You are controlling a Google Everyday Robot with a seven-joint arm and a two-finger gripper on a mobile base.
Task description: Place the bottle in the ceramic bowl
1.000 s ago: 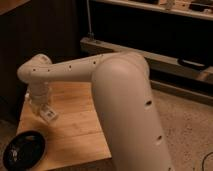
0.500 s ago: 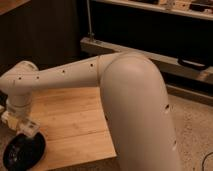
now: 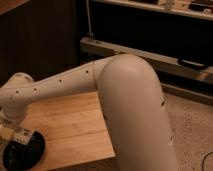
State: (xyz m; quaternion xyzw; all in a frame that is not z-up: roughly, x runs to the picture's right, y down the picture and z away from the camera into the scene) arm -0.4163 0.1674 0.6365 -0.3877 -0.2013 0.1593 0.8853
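The ceramic bowl [image 3: 24, 152] sits at the worktop's [image 3: 75, 125] front left corner, close to both edges, with bare boards open to its right. The gripper [image 3: 13, 133] hangs just over the bowl's far rim, closed on what looks like the bottle [image 3: 20, 135]. A second ago it was over mid-worktop and has since swung left.

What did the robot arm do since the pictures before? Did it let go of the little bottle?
The arm swung across the table toward its corner. The tool is now right above the ceramic bowl instead of over bare wood. It has not let go: the tool is shut on the bottle. The bowl and table stayed where they were.
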